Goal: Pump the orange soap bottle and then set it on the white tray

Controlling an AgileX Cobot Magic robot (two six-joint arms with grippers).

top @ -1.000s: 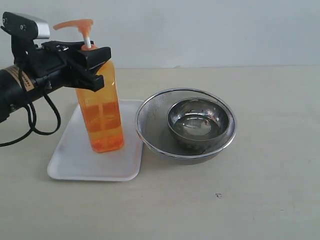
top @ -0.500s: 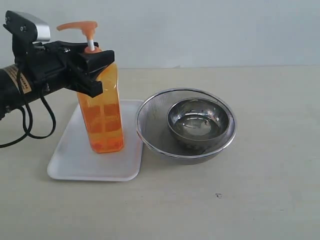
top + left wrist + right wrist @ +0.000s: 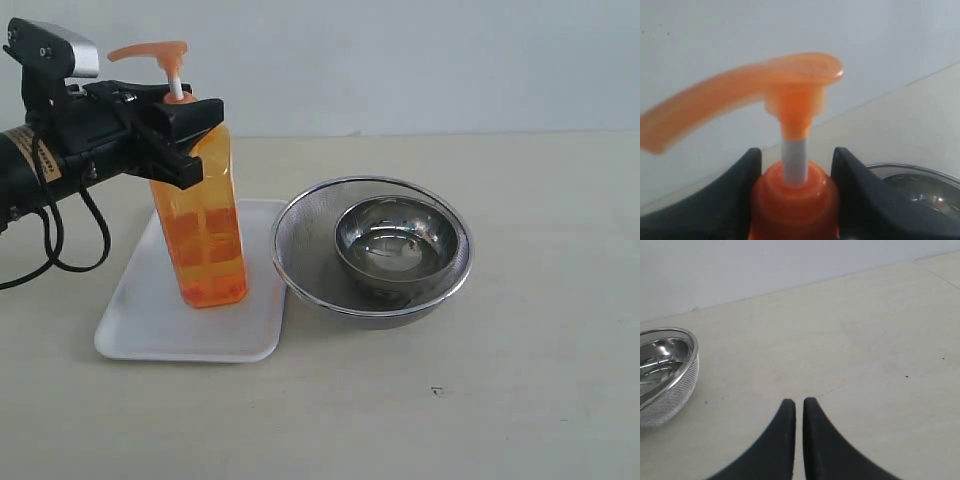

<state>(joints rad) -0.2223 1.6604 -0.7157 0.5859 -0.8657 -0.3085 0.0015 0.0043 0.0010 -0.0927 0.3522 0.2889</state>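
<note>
The orange soap bottle (image 3: 205,235) stands upright on the white tray (image 3: 150,315), near the tray's right side. My left gripper (image 3: 185,125) is shut on the bottle's neck just under the pump head (image 3: 150,50). In the left wrist view the black fingers (image 3: 747,175) press both sides of the orange collar (image 3: 795,200), with the white stem (image 3: 794,162) rising between them. My right gripper (image 3: 799,402) is shut and holds nothing, hanging over bare table; it is out of the exterior view.
A round metal mesh bowl (image 3: 300,235) holding a smaller steel bowl (image 3: 400,245) sits directly right of the tray, close to the bottle. The mesh bowl's rim (image 3: 670,347) also shows in the right wrist view. Black cable loops hang below my left arm.
The bottle and left gripper shifted slightly right and then back left, still standing on the tray. The grip has not changed.
</note>
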